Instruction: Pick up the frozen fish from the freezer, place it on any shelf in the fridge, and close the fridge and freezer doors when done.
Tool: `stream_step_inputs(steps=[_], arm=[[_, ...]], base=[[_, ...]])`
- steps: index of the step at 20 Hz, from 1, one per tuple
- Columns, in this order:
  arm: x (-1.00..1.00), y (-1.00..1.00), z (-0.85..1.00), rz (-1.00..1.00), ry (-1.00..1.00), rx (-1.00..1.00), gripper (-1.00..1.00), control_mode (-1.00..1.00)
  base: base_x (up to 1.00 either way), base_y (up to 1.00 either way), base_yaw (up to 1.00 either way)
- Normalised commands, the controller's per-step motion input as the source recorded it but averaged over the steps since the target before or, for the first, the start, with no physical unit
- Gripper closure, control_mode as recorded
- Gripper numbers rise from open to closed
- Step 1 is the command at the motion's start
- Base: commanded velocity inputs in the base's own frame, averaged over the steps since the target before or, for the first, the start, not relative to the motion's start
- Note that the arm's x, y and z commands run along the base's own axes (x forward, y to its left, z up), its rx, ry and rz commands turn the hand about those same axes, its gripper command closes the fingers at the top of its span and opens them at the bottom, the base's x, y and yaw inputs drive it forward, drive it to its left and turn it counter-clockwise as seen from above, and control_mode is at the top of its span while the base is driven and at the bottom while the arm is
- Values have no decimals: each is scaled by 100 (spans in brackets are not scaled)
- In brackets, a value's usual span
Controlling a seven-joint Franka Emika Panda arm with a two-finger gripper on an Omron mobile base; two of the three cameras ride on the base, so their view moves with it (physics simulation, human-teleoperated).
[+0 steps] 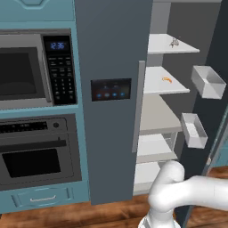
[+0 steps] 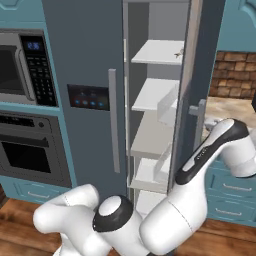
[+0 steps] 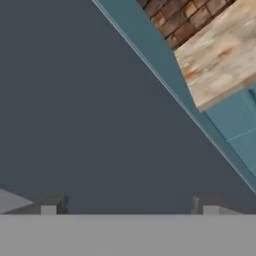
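Frozen fish [image 1: 174,42] on top fridge shelf [image 1: 160,46], near its right front corner. Likely light, stiff, spiky, slippery; best pinched across body. Fingers [image 3: 130,205] spread wide, empty, facing dark door [image 3: 90,115].

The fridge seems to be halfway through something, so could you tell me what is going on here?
The freezer door on the left is shut, while the fridge door stands open. The frozen fish lies on the top shelf of the fridge, with a small orange thing on the board below. The gripper is open, holding nothing, and faces a dark grey slab close up. Closing the fridge door appears to be what remains.
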Motion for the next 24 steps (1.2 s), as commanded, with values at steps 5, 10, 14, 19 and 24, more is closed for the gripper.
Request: stream_step_inputs(steps=[5, 10, 14, 19, 24], arm=[[78, 100, 19, 12, -16, 6, -100, -100], [73, 100, 26, 10, -19, 4, -100, -100], [71, 98, 27, 9, -20, 2, -100, -100], [64, 79, 31, 4, -19, 0, -100, -100], [68, 60, 30, 0, -14, 0, -100, -100]], base=[[0, 0, 0], [0, 0, 0], [0, 0, 0], [0, 0, 0], [0, 0, 0]])
